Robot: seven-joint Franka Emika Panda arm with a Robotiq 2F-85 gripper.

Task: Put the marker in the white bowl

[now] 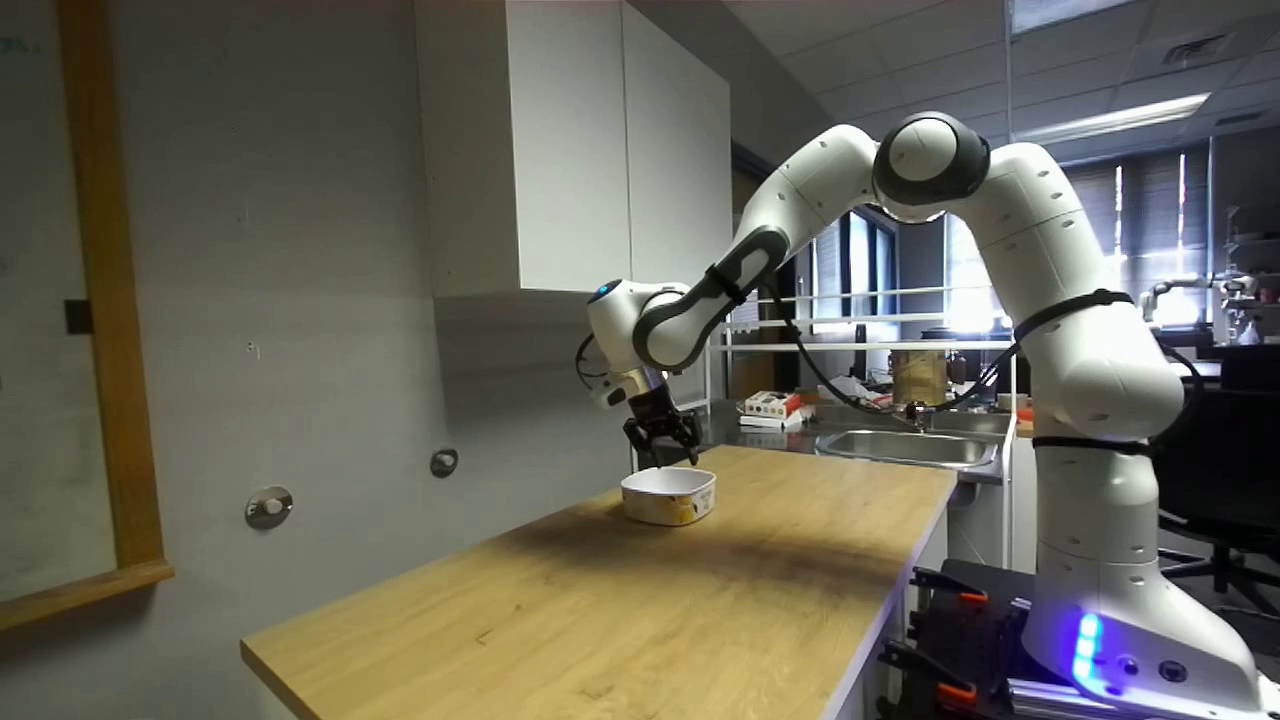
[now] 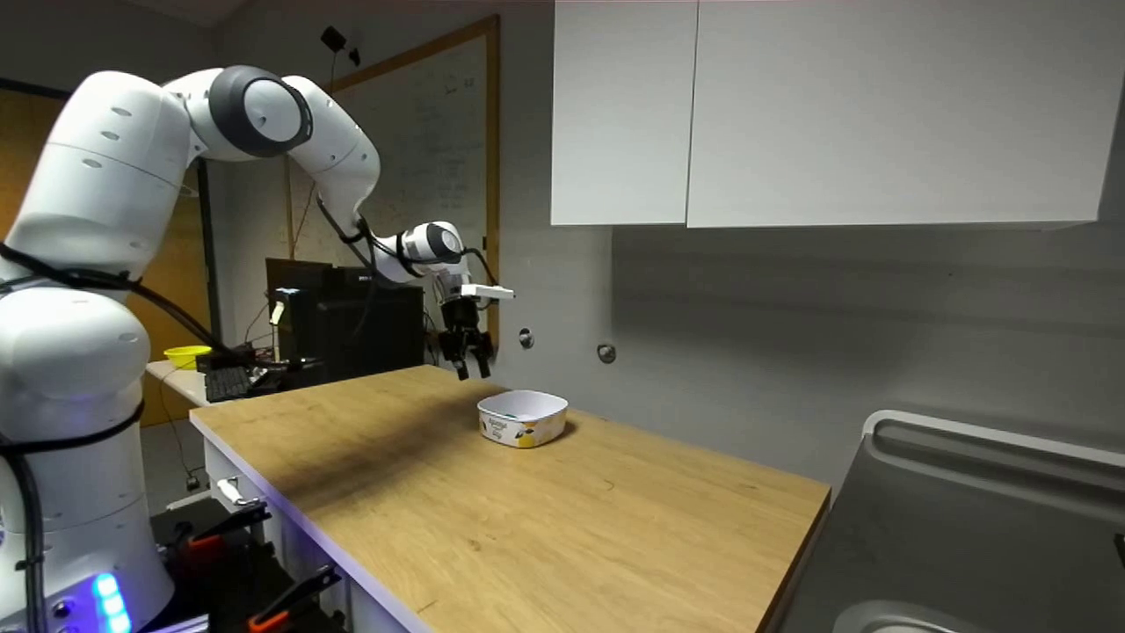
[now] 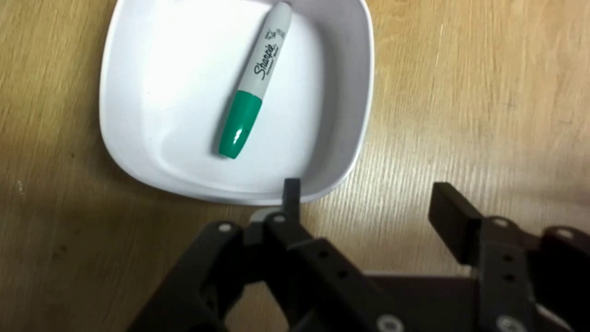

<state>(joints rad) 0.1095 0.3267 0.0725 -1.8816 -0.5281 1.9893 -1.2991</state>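
The marker (image 3: 255, 85), grey-white with a green cap, lies flat on the floor of the white bowl (image 3: 179, 83) in the wrist view. In both exterior views the bowl stands upright on the wooden table (image 1: 660, 511) (image 2: 505, 430), and its wall hides the marker. My gripper (image 3: 366, 182) is open with nothing between its fingers. In the wrist view the left fingertip overlaps the bowl's near rim and the right fingertip is over bare wood. In both exterior views the gripper (image 1: 676, 461) (image 2: 474, 375) hangs above the table close to the bowl, its fingertips higher than the rim.
The wooden table (image 1: 600, 620) runs along a grey wall, with white cabinets (image 1: 570, 150) above. A sink (image 1: 905, 447) and boxes (image 1: 772, 405) are beyond its far end. A dark monitor (image 2: 369, 316) and a yellow bowl-like container (image 2: 186, 356) stand behind on another desk.
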